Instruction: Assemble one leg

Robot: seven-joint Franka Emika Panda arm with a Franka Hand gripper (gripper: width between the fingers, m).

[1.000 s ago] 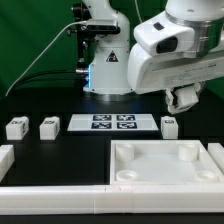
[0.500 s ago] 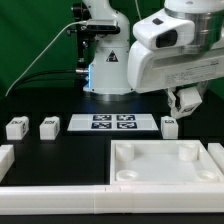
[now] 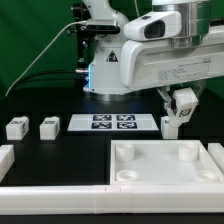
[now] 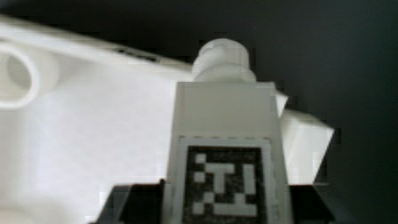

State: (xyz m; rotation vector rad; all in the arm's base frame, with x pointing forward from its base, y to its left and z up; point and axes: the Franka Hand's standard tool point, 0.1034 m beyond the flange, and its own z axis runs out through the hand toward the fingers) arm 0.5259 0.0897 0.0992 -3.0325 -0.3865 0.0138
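Now, nearest, the tray (image 3: 150, 147) lies on the black table (image 3: 60, 150). Just beyond it the gripper (image 3: 180, 104), clamped on a leg (image 4: 222, 130), has turned a little, probably heading for a socket. Farther back are spare legs (image 3: 48, 126), the marker board (image 3: 112, 123) and a green curtain (image 3: 30, 40).

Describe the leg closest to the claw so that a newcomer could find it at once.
Find the marker board in the middle of the table. Beside its end on the exterior view's right stands the leg, a small white block with a tag. Unlike the two other legs, paired beyond the board's opposite end, it stands alone, under the claw.
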